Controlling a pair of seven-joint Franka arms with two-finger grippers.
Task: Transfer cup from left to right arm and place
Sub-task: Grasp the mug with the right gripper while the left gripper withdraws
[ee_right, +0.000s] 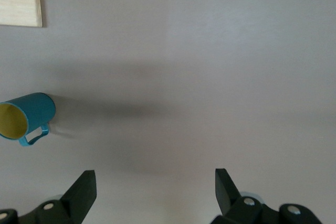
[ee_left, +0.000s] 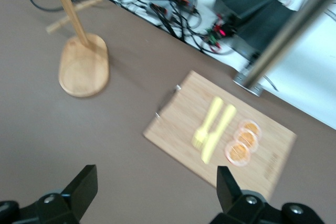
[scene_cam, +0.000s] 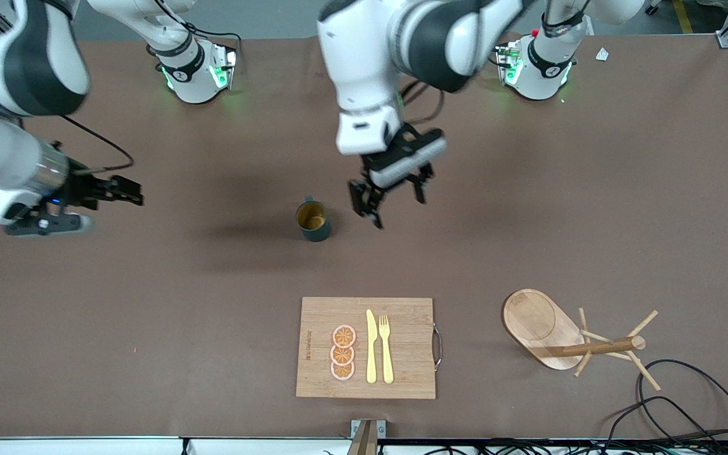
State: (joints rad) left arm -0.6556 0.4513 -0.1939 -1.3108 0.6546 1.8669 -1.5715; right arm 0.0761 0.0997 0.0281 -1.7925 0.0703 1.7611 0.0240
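The cup [scene_cam: 313,220] stood upright on the brown tabletop [scene_cam: 591,208], near the middle between my two arms, its handle turned toward the robot bases and its yellowish inside showing. My left pincer [scene_cam: 390,199] hung high above the tabletop beside the cup, toward the left arm's end, fingers spread wide and holding nothing. My right pincer [scene_cam: 125,190] waited over bare tabletop toward the right arm's end, well apart from the cup, also spread and empty; its wrist view caught the cup [ee_right: 25,117] off to one edge.

The step in hand, as I judged it, was the first pick. To do it well I needed to bring the left pincer over the cup, straddle the wall away from the handle, and close on the body so that enough of the cup stayed free for the right pincer to take.

Nearer the front camera than the cup lay a wooden cutting board [scene_cam: 367,347] with a yellow knife [scene_cam: 371,346], a fork [scene_cam: 386,349] and three orange slices [scene_cam: 342,352]. A wooden mug tree [scene_cam: 569,338] stood toward the left arm's end. Neither was close enough to hinder the reach.
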